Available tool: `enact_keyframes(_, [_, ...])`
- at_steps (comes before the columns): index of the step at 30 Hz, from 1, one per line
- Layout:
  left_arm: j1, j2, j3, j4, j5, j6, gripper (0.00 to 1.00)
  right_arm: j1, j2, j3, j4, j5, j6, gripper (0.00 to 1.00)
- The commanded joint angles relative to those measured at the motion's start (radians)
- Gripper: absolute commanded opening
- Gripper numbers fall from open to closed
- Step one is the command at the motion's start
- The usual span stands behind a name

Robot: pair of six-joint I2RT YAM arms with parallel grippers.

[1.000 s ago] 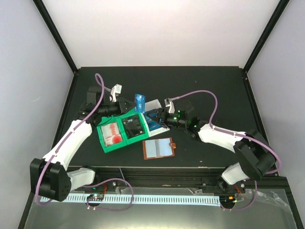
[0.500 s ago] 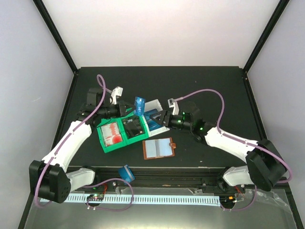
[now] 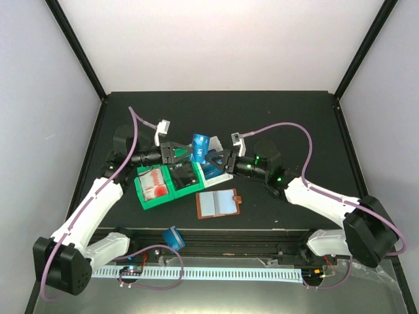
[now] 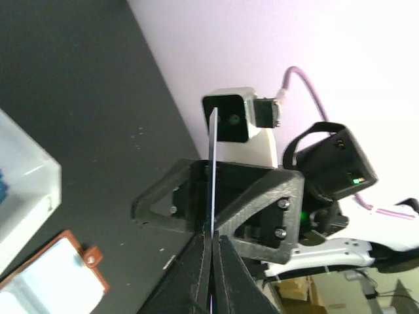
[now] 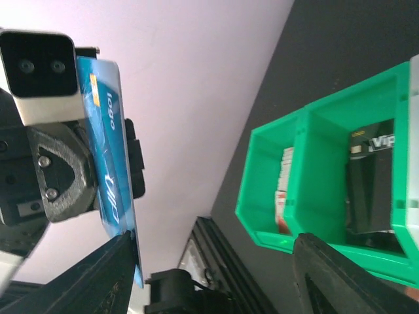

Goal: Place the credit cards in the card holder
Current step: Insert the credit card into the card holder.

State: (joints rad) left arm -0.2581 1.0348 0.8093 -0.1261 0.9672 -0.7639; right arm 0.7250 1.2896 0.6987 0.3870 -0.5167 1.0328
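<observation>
L gripper (image 3: 192, 152) is clamped on 1 blue card (image 3: 200, 145). The card stands upright on its edge in the air, above the bins, approx mid-table. In L wrist view it shows edge-on as a thin line rising from between the pinched L fingers (image 4: 190, 281) at btm of pic.

R gripper (image 3: 215, 157) faces it from the opp side, spread wide and gripping nothing. In R wrist view the 2 R fingers (image 5: 111, 281) are far apart. The card's lower corner is just beside the pic-left one; contact or not, can't tell. The card's printed face, w/ white print, is toward the R wrist cam.

Card holder (image 3: 218, 203) lies open and flat on the black table (image 3: 294, 124), pockets up, snap tab on its right edge. It is on the near side of the bins, apart from the held card.

Green bin (image 3: 157, 202) sits left of the holder. Red-white cards (image 3: 154, 183) are in its left compartment, black cards (image 3: 184, 175) in the next 1. White bin (image 4: 29, 176) is right beside the green bin, w/ more blue cards (image 3: 210, 171) inside.

1 small blue piece (image 3: 173, 237) lies on the near rail by the arm bases; can't tell if it is a card.
</observation>
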Motion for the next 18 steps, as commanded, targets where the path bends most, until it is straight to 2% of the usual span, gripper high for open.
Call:
enact_keyframes(1, [-0.019,-0.041,-0.015,0.127,0.070,-0.122,0.01,0.005,-0.012,0.018,0.134,-0.022,0.069,0.65])
enact_keyframes(9, [-0.051,-0.055,-0.057,0.161,0.078,-0.170,0.01,0.007,-0.006,0.026,0.251,-0.037,0.139,0.42])
enact_keyframes(15, [-0.053,-0.055,-0.074,0.132,0.055,-0.137,0.03,0.006,-0.015,0.018,0.221,-0.037,0.141,0.02])
enact_keyframes(16, [-0.054,-0.058,-0.072,0.101,0.041,-0.113,0.08,0.006,-0.023,0.011,0.199,-0.028,0.132,0.01])
enact_keyframes(18, [-0.057,-0.066,-0.065,-0.014,-0.008,-0.038,0.30,0.006,-0.040,0.006,0.114,-0.009,0.097,0.01])
